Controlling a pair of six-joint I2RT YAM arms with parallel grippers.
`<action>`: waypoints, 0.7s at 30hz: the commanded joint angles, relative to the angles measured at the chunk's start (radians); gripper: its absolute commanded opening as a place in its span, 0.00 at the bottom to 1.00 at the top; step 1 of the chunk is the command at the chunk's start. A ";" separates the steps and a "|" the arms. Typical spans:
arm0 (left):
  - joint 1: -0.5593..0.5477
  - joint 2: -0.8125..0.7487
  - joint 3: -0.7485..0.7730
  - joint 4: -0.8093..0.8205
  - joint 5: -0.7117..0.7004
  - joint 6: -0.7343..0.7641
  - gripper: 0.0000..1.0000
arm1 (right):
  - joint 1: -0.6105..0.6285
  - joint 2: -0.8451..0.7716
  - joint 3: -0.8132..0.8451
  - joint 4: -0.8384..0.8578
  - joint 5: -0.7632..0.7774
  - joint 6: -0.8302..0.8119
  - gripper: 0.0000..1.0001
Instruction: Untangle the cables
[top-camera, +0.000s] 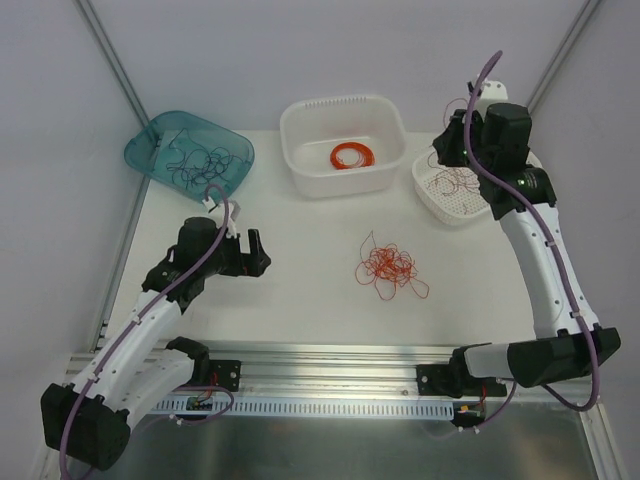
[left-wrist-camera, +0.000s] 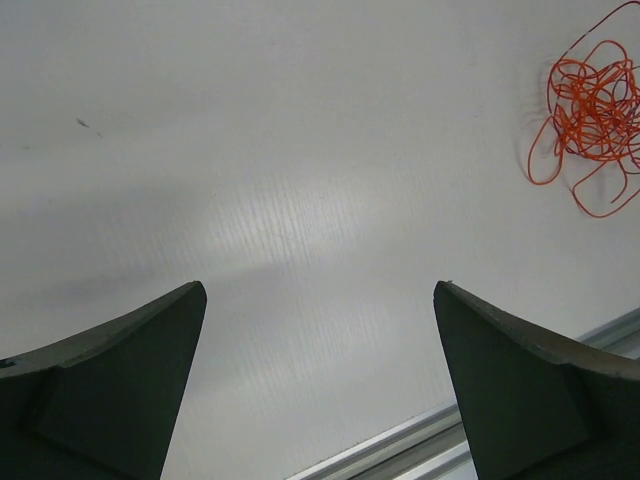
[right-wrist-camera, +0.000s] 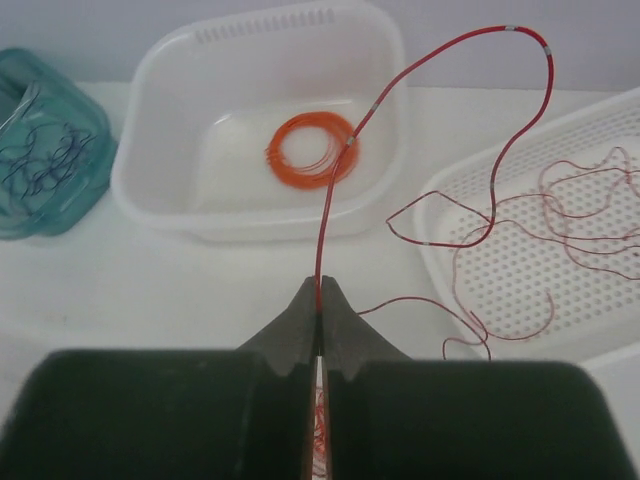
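A tangle of orange-red cables (top-camera: 388, 268) lies on the table's middle; it also shows in the left wrist view (left-wrist-camera: 595, 110) at the upper right. My left gripper (top-camera: 258, 250) (left-wrist-camera: 320, 290) is open and empty above bare table, left of the tangle. My right gripper (top-camera: 447, 140) (right-wrist-camera: 319, 285) is shut on a dark red wire (right-wrist-camera: 330, 190), held beside the perforated white basket (top-camera: 425, 190) (right-wrist-camera: 436, 240). The wire arcs up and trails down into the basket, where loose dark red strands (right-wrist-camera: 590, 200) lie. Black wires (top-camera: 200, 160) lie in the teal tray.
The teal tray (top-camera: 150, 135) stands at the back left. A white tub (top-camera: 340, 185) at the back middle holds a wound orange ring coil (top-camera: 352, 156) (right-wrist-camera: 312, 150). A metal rail (top-camera: 330, 365) runs along the table's near edge.
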 joint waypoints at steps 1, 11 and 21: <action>0.001 -0.026 -0.056 0.082 -0.040 0.033 0.99 | -0.088 0.029 0.041 0.084 0.042 0.036 0.01; 0.003 0.044 -0.053 0.108 -0.074 0.068 0.99 | -0.311 0.216 0.018 0.257 0.006 0.160 0.01; 0.003 0.053 -0.061 0.107 -0.082 0.072 0.99 | -0.424 0.472 0.013 0.326 -0.045 0.346 0.13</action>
